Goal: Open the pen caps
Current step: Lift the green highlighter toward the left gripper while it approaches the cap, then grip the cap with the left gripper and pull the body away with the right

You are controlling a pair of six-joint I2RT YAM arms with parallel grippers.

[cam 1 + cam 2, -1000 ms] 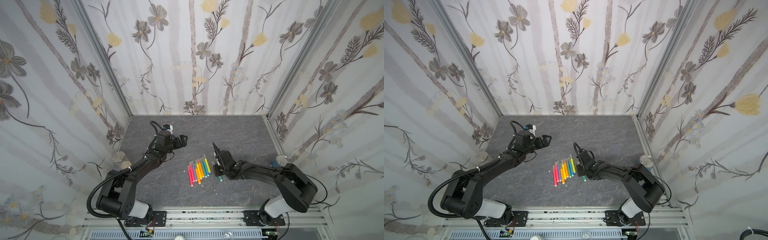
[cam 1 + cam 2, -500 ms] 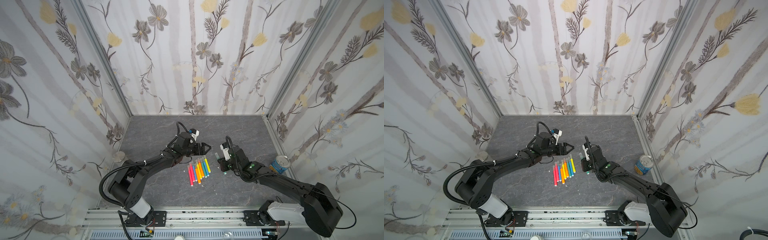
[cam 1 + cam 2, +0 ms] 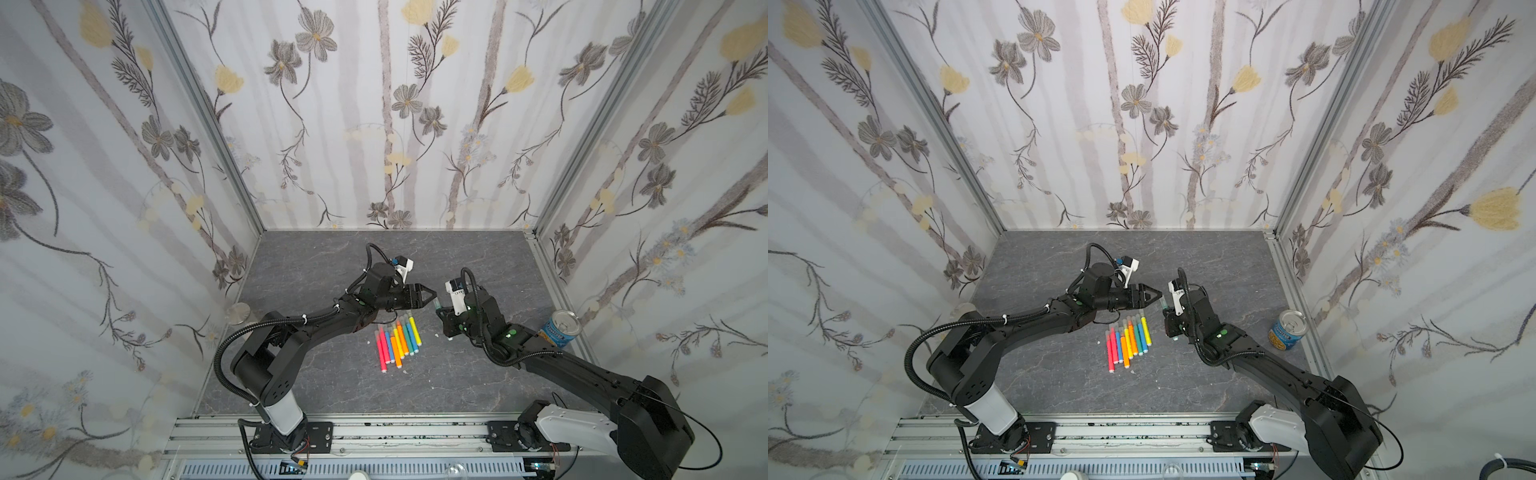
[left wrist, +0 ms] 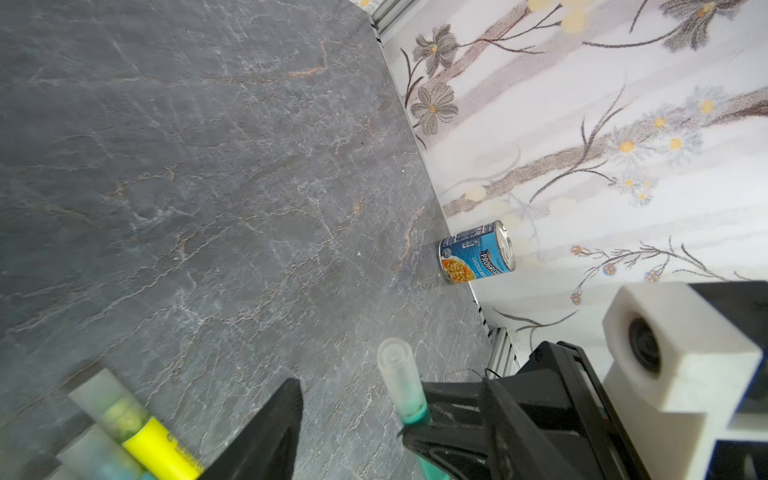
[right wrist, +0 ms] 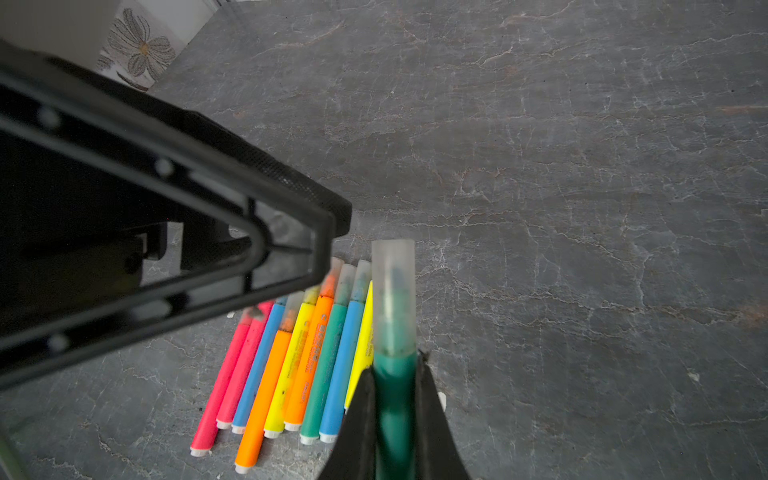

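Observation:
My right gripper is shut on the barrel of a green pen, held above the table at centre right. The pen's frosted clear cap is on and points toward my left gripper. The left gripper is open, its fingertip beside the cap with a gap, not touching. A row of several capped pens in pink, blue, orange, yellow and green lies on the table below both grippers.
A blue soup can stands by the right wall. A round jar or can stands at the left wall. Flowered walls close in the grey stone table on three sides.
My left arm swung from the back left to the middle and its jaws narrowed. My right gripper rose with the green pen and turned its cap toward the left gripper.

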